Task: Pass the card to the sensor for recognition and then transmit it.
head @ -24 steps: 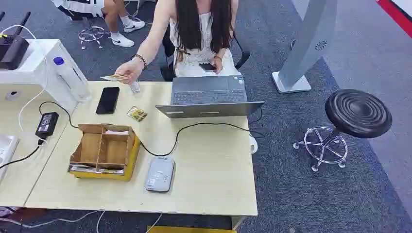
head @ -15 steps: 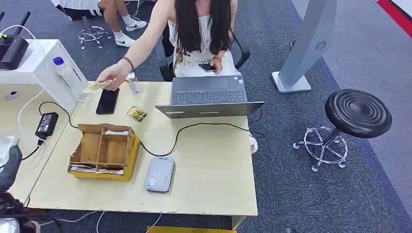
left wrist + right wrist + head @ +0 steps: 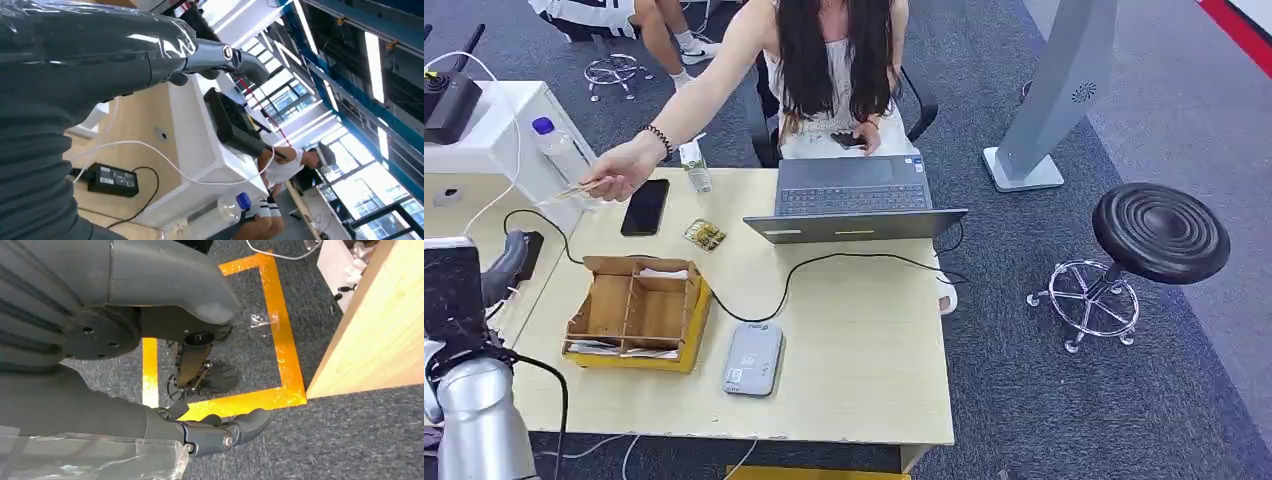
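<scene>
1. The robot's left hand [image 3: 486, 275] is seen raised at the table's [image 3: 864, 350] near-left corner, its silver arm rising from below; in the left wrist view the left hand's fingers [image 3: 235, 57] are stretched forward with nothing between them.
2. The right hand [image 3: 220, 432] is seen over the grey carpet beside orange floor tape [image 3: 282, 350], its fingers stretched open, nothing held.
3. A grey card sensor [image 3: 753, 359] is laid flat near the table's front edge, just right of a compartmented wooden box [image 3: 636, 311] set on a yellow base.
4. A black power adapter [image 3: 526, 250] is placed near the left edge, behind the left hand.
5. A small patterned packet [image 3: 705, 235] and a black phone [image 3: 645, 207] are laid toward the far-left part of the table.
6. An open laptop [image 3: 854, 197] is stood at the far edge, its cable trailing toward the box.
7. The card [image 3: 577, 190] is pinched by a person's hand [image 3: 624, 168] above the far-left corner, reached out toward the left hand, well apart from the sensor.
8. A black stool [image 3: 1161, 233] is stood on the carpet right of the table.
</scene>
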Tool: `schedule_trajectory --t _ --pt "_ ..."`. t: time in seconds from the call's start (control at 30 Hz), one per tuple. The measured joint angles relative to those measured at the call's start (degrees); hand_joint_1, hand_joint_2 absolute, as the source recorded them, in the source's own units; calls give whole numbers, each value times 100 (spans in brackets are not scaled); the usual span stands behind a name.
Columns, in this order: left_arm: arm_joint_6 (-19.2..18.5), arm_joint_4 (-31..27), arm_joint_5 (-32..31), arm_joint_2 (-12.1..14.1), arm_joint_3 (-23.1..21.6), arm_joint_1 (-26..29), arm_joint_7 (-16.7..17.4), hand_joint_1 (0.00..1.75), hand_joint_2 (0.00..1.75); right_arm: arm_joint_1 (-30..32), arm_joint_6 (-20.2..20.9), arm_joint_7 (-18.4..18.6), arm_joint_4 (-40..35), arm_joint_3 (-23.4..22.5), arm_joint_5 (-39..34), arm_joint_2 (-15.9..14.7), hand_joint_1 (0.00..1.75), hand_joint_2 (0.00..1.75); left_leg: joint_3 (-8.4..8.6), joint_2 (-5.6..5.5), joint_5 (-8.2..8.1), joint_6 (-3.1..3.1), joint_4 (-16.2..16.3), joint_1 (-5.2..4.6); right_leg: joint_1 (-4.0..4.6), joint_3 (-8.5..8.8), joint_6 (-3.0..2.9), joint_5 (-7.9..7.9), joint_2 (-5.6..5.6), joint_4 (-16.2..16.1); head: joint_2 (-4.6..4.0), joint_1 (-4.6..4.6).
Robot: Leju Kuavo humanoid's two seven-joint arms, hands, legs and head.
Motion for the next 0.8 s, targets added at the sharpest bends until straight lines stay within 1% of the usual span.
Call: schedule_trajectory --t 0.5,0.53,0.57,0.73,0.8 --pt "748 932 -2348 651 -1205 -1096 850 0 175 6 0 162 59 164 142 103 0 175 0 3 2 1 1 0 0 -1 0 1 5 1 0 0" --pt "791 986 -2485 691 -1281 -1157 911 5 175 6 0 173 66 177 157 114 0 175 0 3 2 1 1 0 0 -2 0 1 6 1 0 0" --pt "826 1034 -2601 734 -1360 -1224 957 175 175 9 0 193 68 190 164 116 0 175 -1 4 2 1 1 0 0 -2 0 1 6 2 0 -2" --pt "1073 1424 -3408 936 -1767 -1602 1258 175 175 22 2 247 92 271 205 157 0 175 -2 4 2 1 1 0 0 -1 0 2 7 4 0 2" --pt "1123 1484 -3608 984 -1844 -1643 1318 175 175 25 2 262 92 280 223 164 0 175 2 8 2 1 1 -2 0 -2 0 2 10 6 0 -2"
